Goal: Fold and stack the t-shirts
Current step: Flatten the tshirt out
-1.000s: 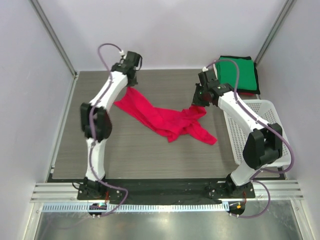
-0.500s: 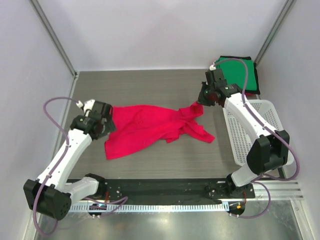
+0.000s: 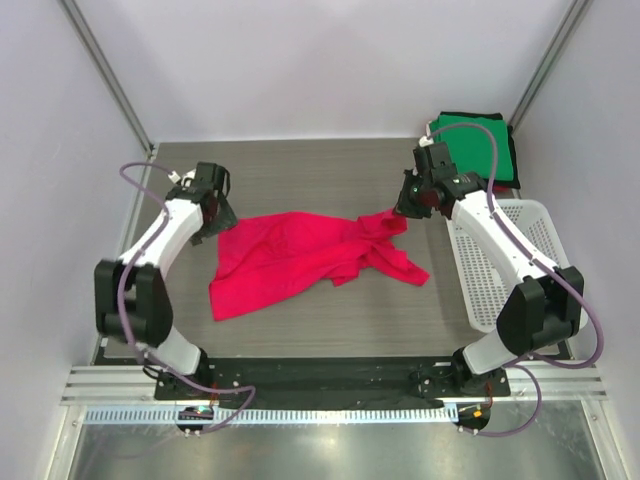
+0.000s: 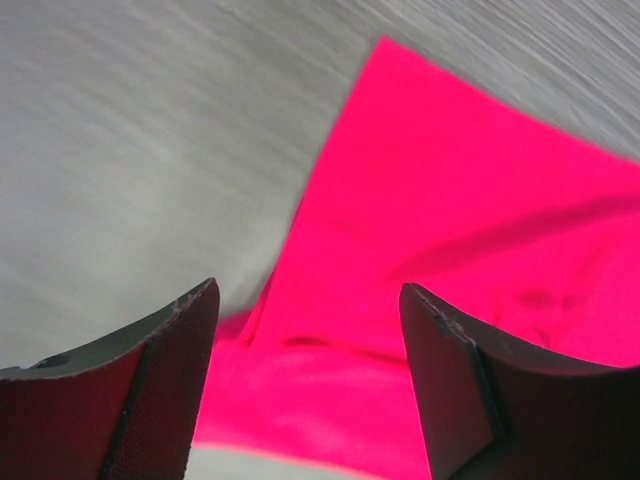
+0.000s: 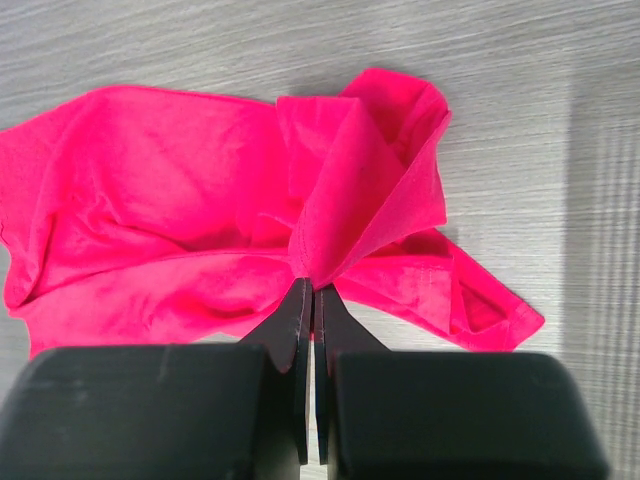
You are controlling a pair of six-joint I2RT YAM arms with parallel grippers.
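shirt (image 3: pixel 290 255) crumpled mid-table | left gripper (image 4: pixel 308 295) apart above its left edge | right gripper (image 5: pixel 308 295) clamped on fold | stack (image 3: pixel 467 150) far right, part-hidden by right arm (image 3: pixel 490 235)

White plastic mesh basket (image 3: pixel 533 212) seen at right edge of table (image 3: pixel 300 330), long side laid near-to-far. Tabletop grey, wood-grain. Alu rail (image 3: pixel 100 385) fixed along near edge. Pale walls (image 3: pixel 330 60) w/ metal posts (image 3: pixel 105 75) at far corners.

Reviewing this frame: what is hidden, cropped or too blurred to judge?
Top view: the right arm crosses the folded stack; shirts under the green one cannot be counted.
Left wrist view: blurred; whether the open left end effector touches the red-pink shirt is unclear.
Top view: the right arm covers part of the basket.
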